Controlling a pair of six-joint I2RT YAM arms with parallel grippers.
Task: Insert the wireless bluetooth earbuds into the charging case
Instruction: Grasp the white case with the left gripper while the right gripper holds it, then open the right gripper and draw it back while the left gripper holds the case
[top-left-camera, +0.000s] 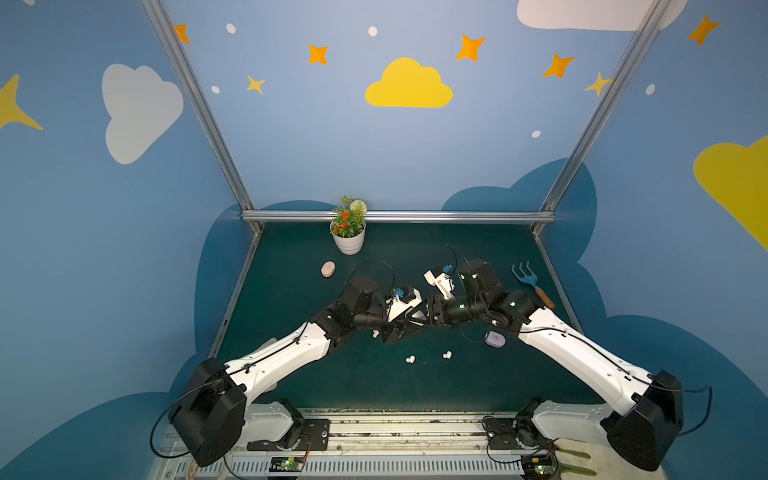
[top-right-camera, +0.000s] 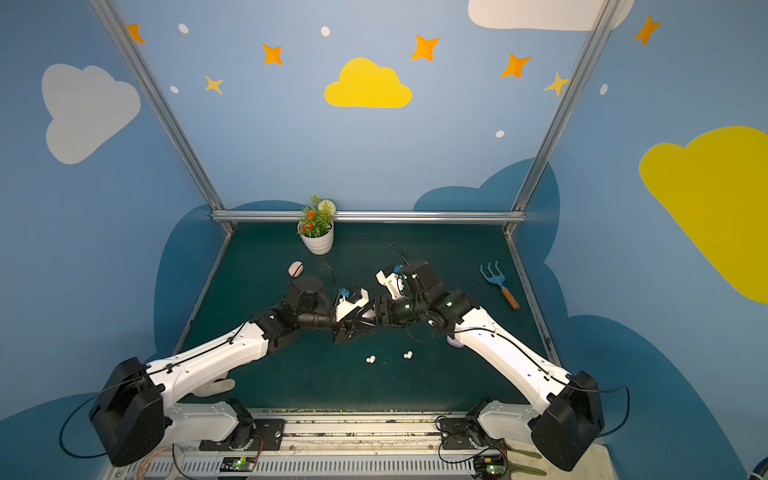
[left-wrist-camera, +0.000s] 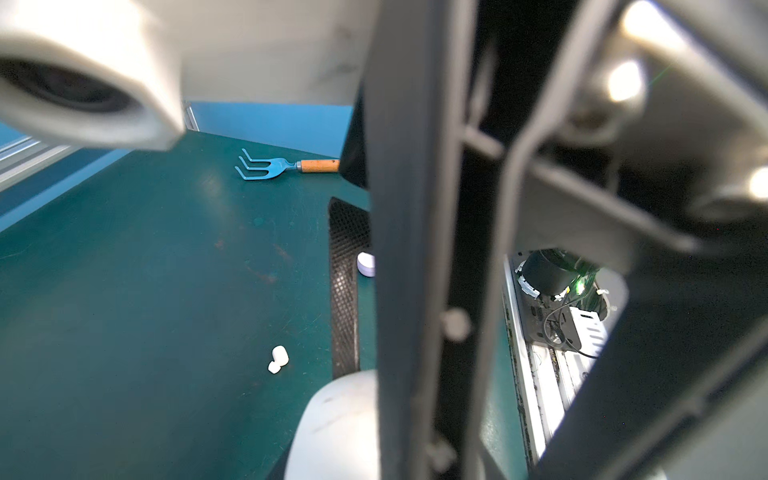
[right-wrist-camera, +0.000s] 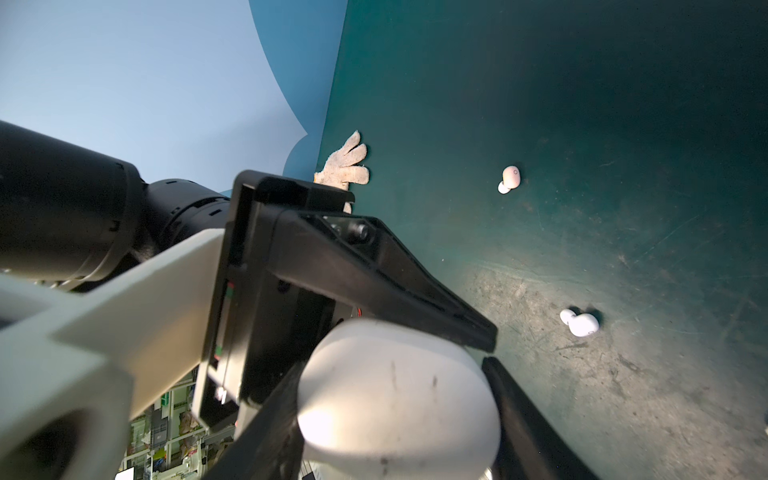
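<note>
Right tool (right-wrist-camera: 395, 370) is clamped across the white charging case (right-wrist-camera: 399, 399), a black finger on each long side, and looks to be holding it clear of the surface (right-wrist-camera: 582, 104). Left tool (top-left-camera: 415, 323) is nose to nose with it, one finger lying over the case's top edge. Honestly can't tell whether its jaws are apart or pinching the lid, there's too much black plastic in the way. The lid looks shut to me, so I'd guess popping it is the job in hand.

Nothing's in the case yet. The nearest earbud (right-wrist-camera: 582, 324) sits on the surface just past the right tool's fingertips, and a second earbud (right-wrist-camera: 510, 178) lies further out the same way. A third earbud (top-left-camera: 376, 333) is tucked under the left tool's wrist. A lilac case (top-left-camera: 494, 339) sits behind the right tool by its forearm, and a pink case (top-left-camera: 328, 269) is well off beyond the left tool.

Handling-wise, these buds are tiny, featherlight, hard glossy beans with a little nub on one end. They look slippery and rounded, so they could easily squirt out of a pinch. I'd grab across the fat body, not the nub, with a gentle squeeze. The case is a smooth pebble too, so keep the grip low on the base and leave the lid free.
</note>
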